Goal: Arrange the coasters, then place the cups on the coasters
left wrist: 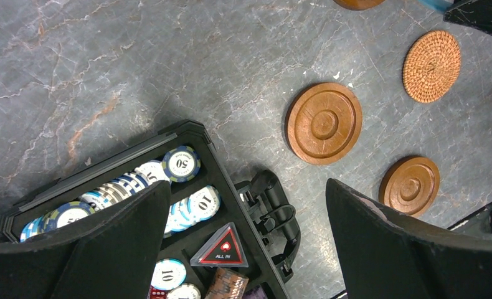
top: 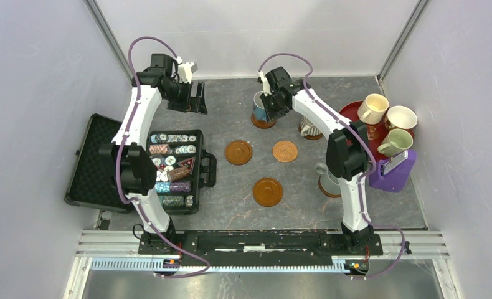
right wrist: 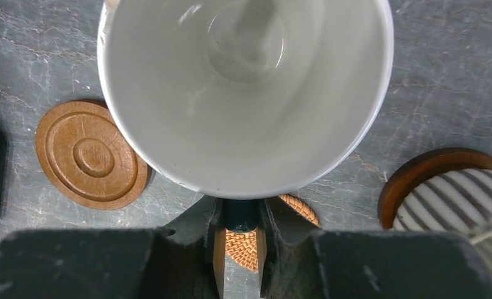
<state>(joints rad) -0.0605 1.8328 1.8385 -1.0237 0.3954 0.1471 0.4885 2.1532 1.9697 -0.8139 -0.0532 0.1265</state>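
Note:
My right gripper (top: 269, 103) (right wrist: 241, 215) is shut on the dark blue handle of the blue cup (top: 260, 107) (right wrist: 243, 93), which has a white inside. It is held upright over a dark coaster (top: 263, 123) at the back; I cannot tell whether it touches. Two rimmed coasters (top: 238, 152) (top: 268, 192) and the woven copper coaster (top: 284, 151) (right wrist: 240, 249) lie bare mid-table. The ribbed cup (top: 310, 128) (right wrist: 455, 199) and the grey-blue cup (top: 329, 177) each stand on a coaster. My left gripper (top: 193, 96) (left wrist: 246, 187) hangs open and empty above the chip case's corner.
A dark red tray (top: 354, 112) at the right carries the cream (top: 373, 109), red-handled white (top: 400, 118) and pale green (top: 396, 142) cups. A purple block (top: 393, 169) sits in front of it. An open black case of poker chips (top: 175, 169) (left wrist: 187, 187) lies at the left.

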